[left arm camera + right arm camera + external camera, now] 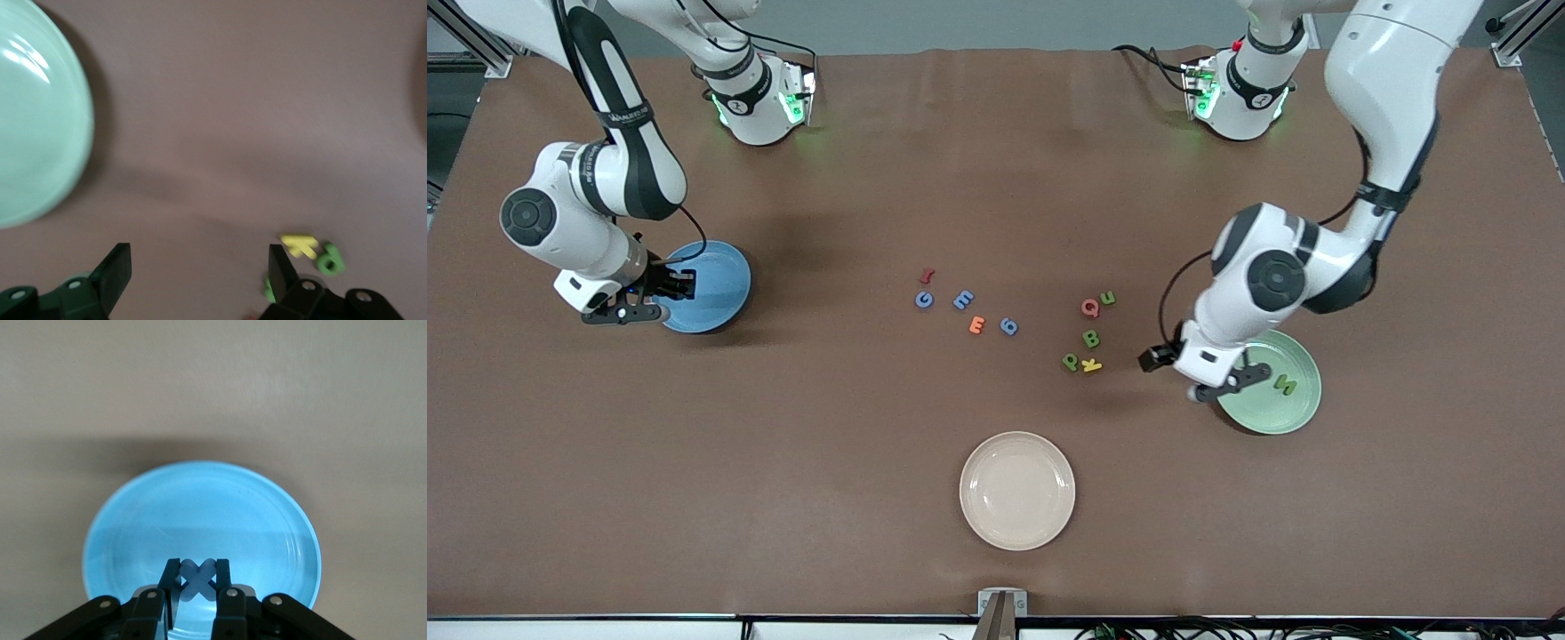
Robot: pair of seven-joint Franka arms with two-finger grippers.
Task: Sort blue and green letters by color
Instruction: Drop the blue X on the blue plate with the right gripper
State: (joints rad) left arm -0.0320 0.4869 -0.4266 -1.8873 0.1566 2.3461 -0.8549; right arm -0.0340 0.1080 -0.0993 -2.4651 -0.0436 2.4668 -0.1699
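My right gripper (198, 579) is shut on a blue X (198, 581) just above the blue plate (200, 513), which lies at the right arm's end of the table (725, 271). My left gripper (199, 270) hangs open and empty over bare table at the rim of the green plate (1272, 416), where a green N (1285, 384) lies. On the mat's middle lie a blue G (924, 300), blue E (963, 300) and blue 6 (1008, 327). Toward the left arm lie a green u (1108, 298), green B (1090, 339) and green P (1070, 362).
A red character (927, 276), an orange E (977, 325), a pink Q (1090, 308) and a yellow K (1091, 364) lie among the letters. A pale pink plate (1017, 524) lies nearer to the front camera.
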